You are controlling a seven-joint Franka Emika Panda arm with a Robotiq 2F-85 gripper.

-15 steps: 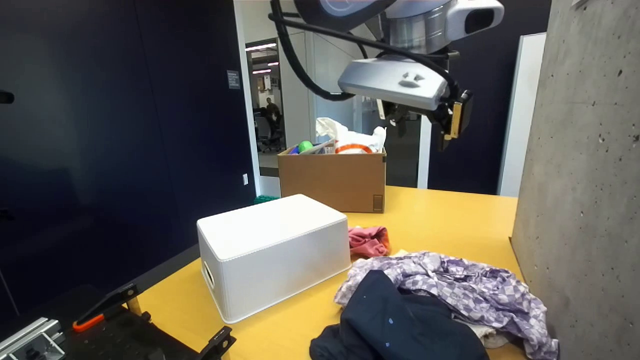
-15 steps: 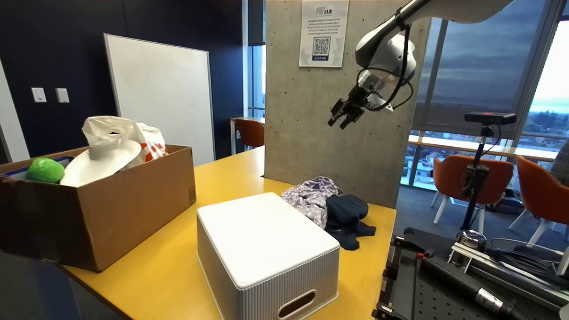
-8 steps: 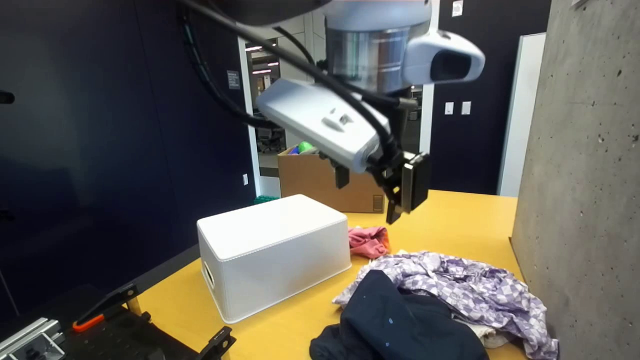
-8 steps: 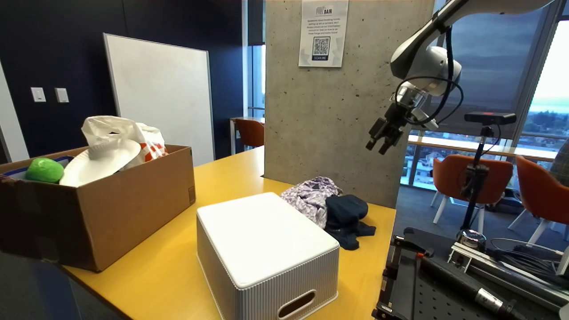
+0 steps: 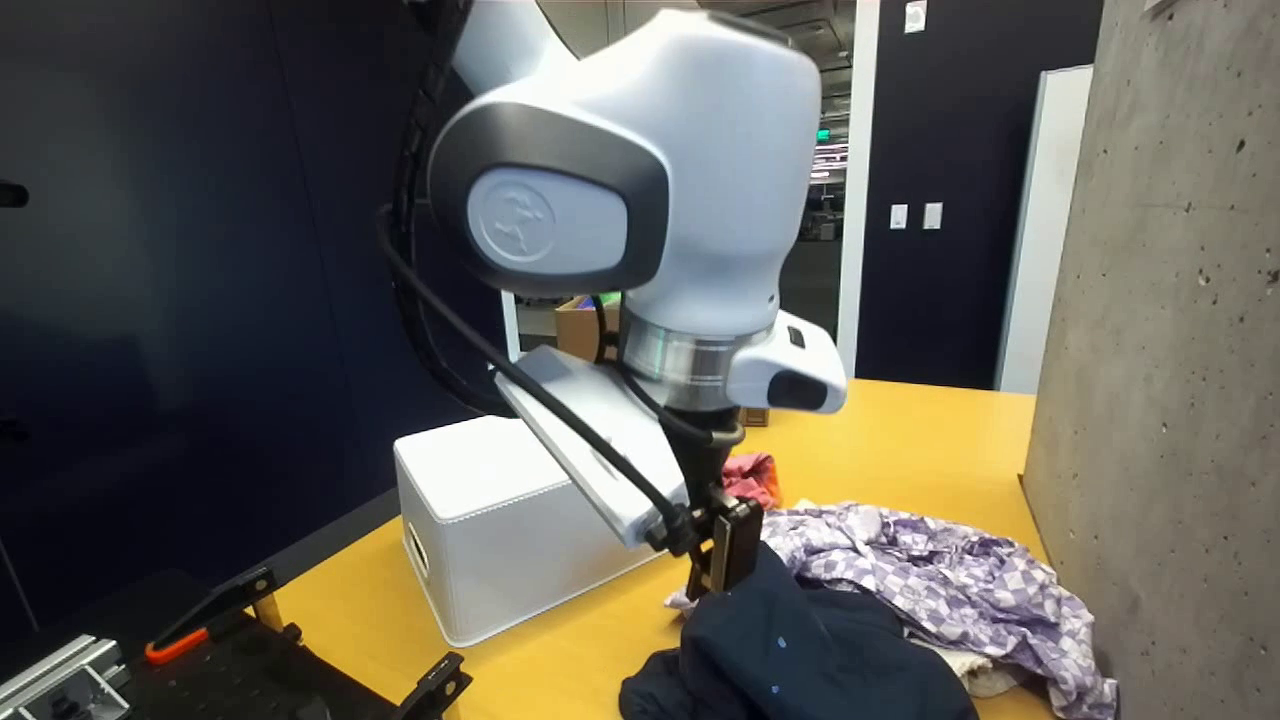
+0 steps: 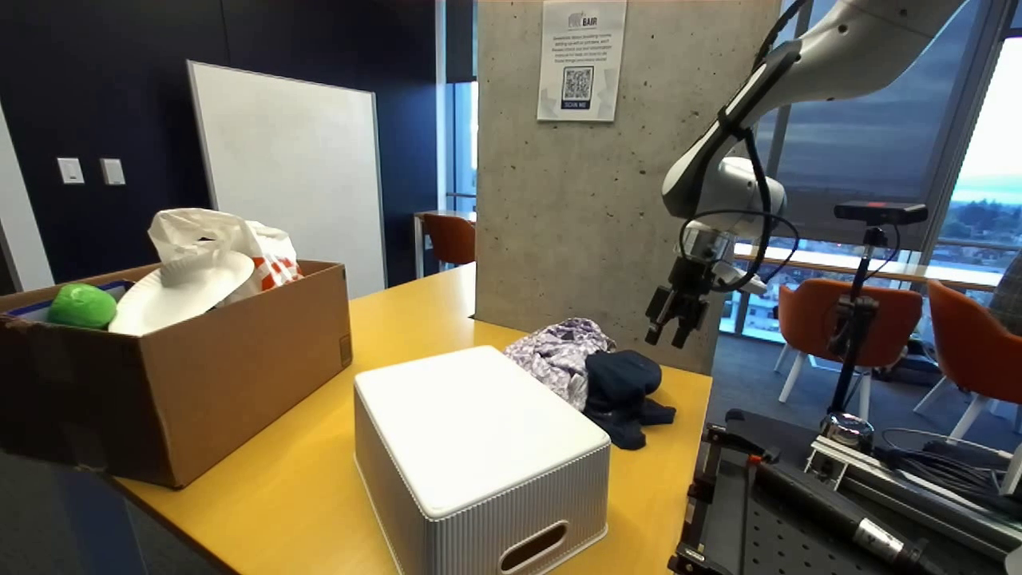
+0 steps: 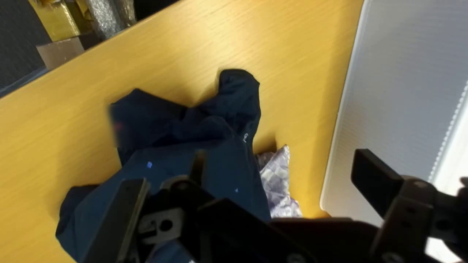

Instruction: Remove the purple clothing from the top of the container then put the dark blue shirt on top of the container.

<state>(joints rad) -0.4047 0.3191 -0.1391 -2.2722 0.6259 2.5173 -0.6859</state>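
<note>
Gripper (image 6: 667, 338): tips down, fingers (image 7: 374, 179) spread well apart, a clear gap between them, holding nothing
Arm (image 5: 735, 180): above the gripper, hiding part of the scene behind it in an exterior view
Shirt (image 7: 226, 160): dark blue, crumpled on the table (image 6: 271, 503) below the gripper; one finger overlaps it in the wrist view, and in an exterior view the tips show higher and apart from it
Purple cloth (image 5: 930, 570): checked, heaped on the table lower than the gripper, against the shirt and partly hidden by it
Container (image 6: 479, 431): white, on the table, lower than the gripper and off to its side; the other finger overlaps it in the wrist view
Red cloth (image 5: 754, 480): on the table, behind the gripper in an exterior view, partly hidden by the arm
Pillar (image 6: 591, 208): concrete, behind the gripper in an exterior view, a poster (image 6: 581, 56) on it higher than the gripper
Carton (image 6: 247, 391): well apart from the gripper, past the container, with a green ball (image 6: 81, 307), a plate (image 6: 184, 291) and a white bag (image 6: 200, 231) in it
</note>
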